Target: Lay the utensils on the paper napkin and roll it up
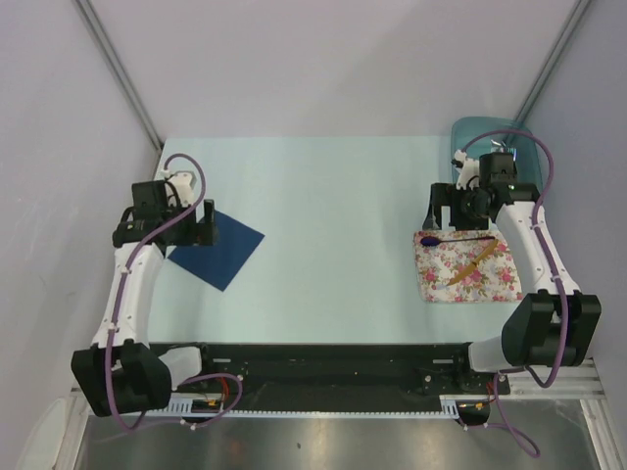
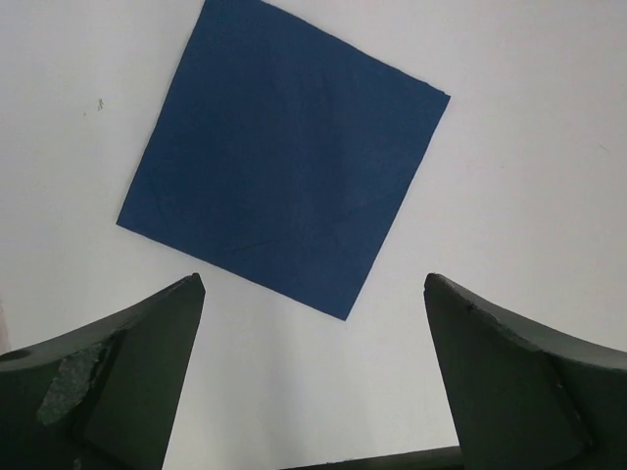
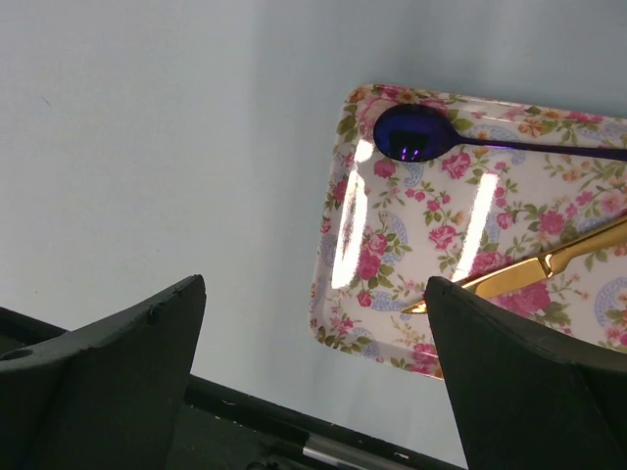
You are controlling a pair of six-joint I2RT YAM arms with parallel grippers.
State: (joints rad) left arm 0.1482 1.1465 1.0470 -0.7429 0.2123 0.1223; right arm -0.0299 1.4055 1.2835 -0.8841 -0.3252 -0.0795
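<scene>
Left gripper (image 2: 313, 284) and right gripper (image 3: 315, 284) hanging wide open; knife (image 3: 549, 266) and spoon (image 3: 411, 132) looking slick, maybe metal, so pinching mid-handle.

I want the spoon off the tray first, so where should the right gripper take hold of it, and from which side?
Probably the thin handle of the spoon, near its middle, coming straight down with the open right gripper set across it. The spoon lies flat on the tray; its bowl is rounded and glossy, and the knife lies apart from it, leaving the fingers room.
</scene>
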